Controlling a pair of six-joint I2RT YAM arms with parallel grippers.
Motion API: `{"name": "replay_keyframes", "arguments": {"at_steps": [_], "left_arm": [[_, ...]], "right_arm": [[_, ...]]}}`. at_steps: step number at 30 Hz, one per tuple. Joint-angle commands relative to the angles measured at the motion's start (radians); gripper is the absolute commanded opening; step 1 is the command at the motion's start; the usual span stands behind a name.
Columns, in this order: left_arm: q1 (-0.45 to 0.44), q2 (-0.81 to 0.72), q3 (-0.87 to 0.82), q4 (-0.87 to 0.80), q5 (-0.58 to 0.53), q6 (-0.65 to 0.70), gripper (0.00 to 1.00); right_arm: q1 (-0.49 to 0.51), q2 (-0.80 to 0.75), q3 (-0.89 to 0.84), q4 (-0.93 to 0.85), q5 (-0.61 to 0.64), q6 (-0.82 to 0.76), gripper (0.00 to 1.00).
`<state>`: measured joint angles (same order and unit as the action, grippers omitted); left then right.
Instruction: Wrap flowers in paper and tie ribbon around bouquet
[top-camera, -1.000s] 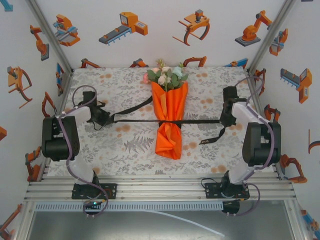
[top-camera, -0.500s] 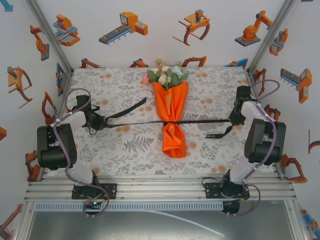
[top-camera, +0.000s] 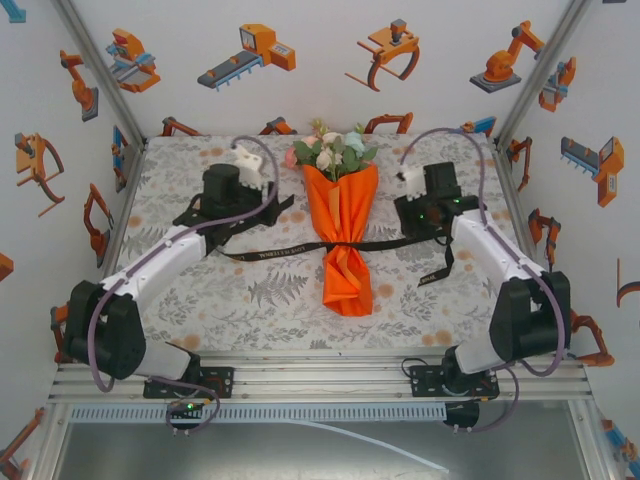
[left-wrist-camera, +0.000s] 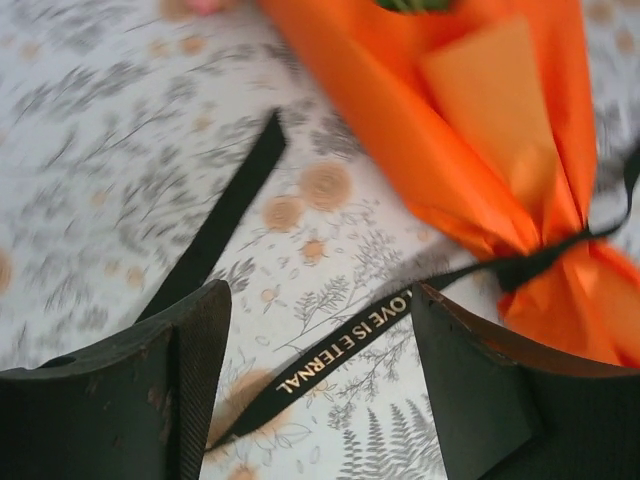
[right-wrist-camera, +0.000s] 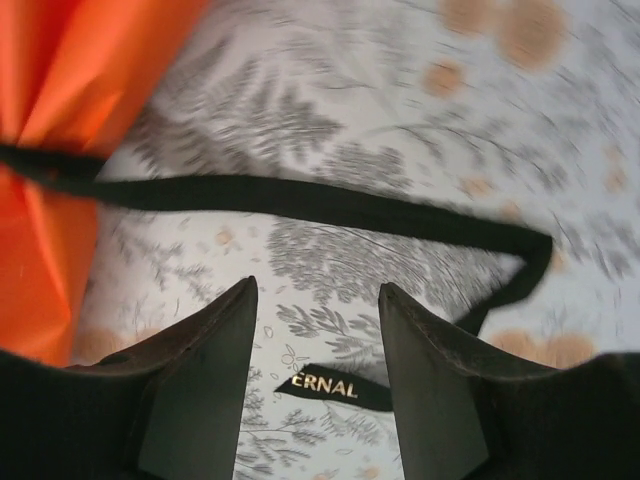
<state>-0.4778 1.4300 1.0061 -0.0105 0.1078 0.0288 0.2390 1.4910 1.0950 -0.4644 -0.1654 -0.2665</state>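
The bouquet lies in the middle of the table, with the flowers (top-camera: 330, 150) at its far end. The orange paper (top-camera: 345, 225) is pinched at its waist by the black ribbon (top-camera: 275, 253). The ribbon's ends lie slack on the cover to both sides. My left gripper (top-camera: 232, 222) hovers open to the left of the bouquet. Between its fingers I see the lettered ribbon (left-wrist-camera: 340, 345) lying flat, untouched, beside the paper (left-wrist-camera: 480, 120). My right gripper (top-camera: 415, 215) is open to the right of the bouquet. It is above the ribbon (right-wrist-camera: 330, 200) and a lettered tail end (right-wrist-camera: 335, 388).
A grey floral table cover (top-camera: 200, 170) fills the work surface. It is boxed in by white walls with orange robot pictures on the left, right and back. The aluminium rail (top-camera: 320, 375) with both arm bases runs along the near edge.
Both grippers opened and let go of the ribbon ends. Both arms swung from the table's sides inward and farther back, toward the bouquet. The once-taut ribbon now lies slack.
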Motion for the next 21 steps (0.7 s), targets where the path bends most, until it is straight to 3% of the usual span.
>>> {"name": "replay_keyframes", "arguments": {"at_steps": [1, 6, 10, 15, 17, 20, 21], "left_arm": [[-0.017, 0.041, 0.002, -0.040, 0.129, 0.399, 0.70], [-0.015, 0.101, 0.030, -0.186, 0.195, 0.588, 0.80], [0.005, 0.178, 0.099, -0.324, 0.180, 0.592, 0.82], [0.012, 0.174, 0.077, -0.302, 0.203, 0.566, 0.85], [0.013, 0.168, 0.060, -0.276, 0.217, 0.557, 0.86], [0.011, 0.177, 0.053, -0.273, 0.248, 0.553, 0.86], [0.006, 0.183, 0.051, -0.270, 0.262, 0.553, 0.86]], "right_arm": [[0.032, 0.055, -0.036, -0.028, -0.165, -0.404, 0.53], [0.048, 0.185, 0.032, -0.022, -0.248, -0.577, 0.58], [0.052, 0.316, 0.121, -0.076, -0.287, -0.661, 0.58], [0.062, 0.433, 0.196, -0.118, -0.307, -0.700, 0.56], [0.071, 0.464, 0.212, -0.103, -0.313, -0.687, 0.49], [0.078, 0.481, 0.244, -0.128, -0.330, -0.683, 0.11], [0.076, 0.468, 0.246, -0.137, -0.337, -0.682, 0.05]]}}
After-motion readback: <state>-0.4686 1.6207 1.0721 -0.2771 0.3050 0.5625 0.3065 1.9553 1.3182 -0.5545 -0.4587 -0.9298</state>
